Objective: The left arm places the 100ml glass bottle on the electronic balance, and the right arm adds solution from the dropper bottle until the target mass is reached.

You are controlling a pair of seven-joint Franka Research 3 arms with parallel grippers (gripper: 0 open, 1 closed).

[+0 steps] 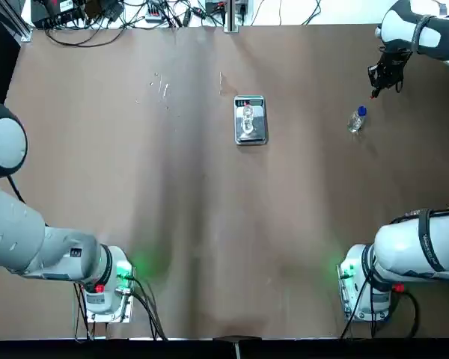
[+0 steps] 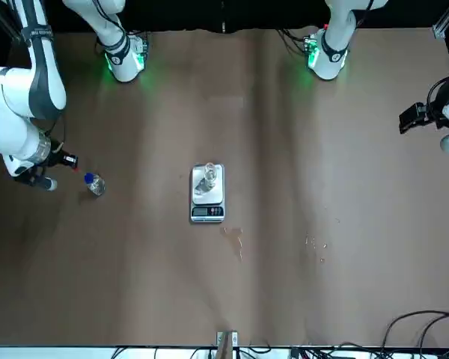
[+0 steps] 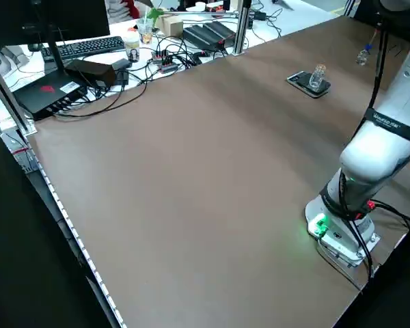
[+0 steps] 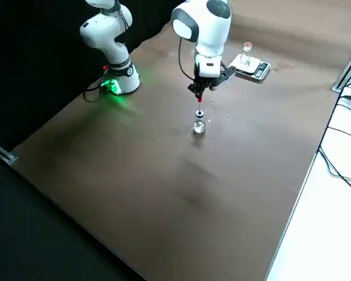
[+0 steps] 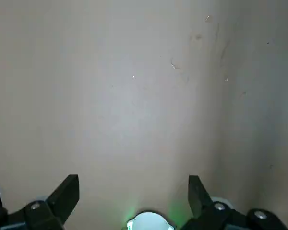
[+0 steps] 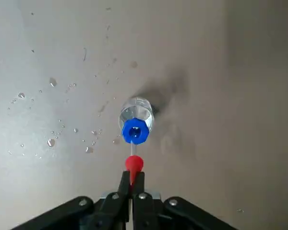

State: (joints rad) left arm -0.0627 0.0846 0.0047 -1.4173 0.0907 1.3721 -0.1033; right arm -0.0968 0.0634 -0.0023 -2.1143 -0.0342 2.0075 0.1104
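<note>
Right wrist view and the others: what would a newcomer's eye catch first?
Probably the bright red dropper bulb pinched in the right arm's black pincer, above the open neck of a small clear bottle with blue cap. Next, the capless clear glass bottle standing on the silver rectangular balance mid-table.

Balance [image 2: 207, 212]: smooth, shiny metal pan;
Bottle on balance [image 2: 210, 173]: clear, glossy glass;
Dropper bulb [image 6: 134, 163]: red, looked rubbery;
Tabletop [image 2: 299, 284]: brown, smooth, faintly glossy

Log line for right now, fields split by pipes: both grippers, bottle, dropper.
right gripper: closed on red dropper bulb, over blue-capped bottle | left gripper: open, empty | glass bottle: on balance
</note>
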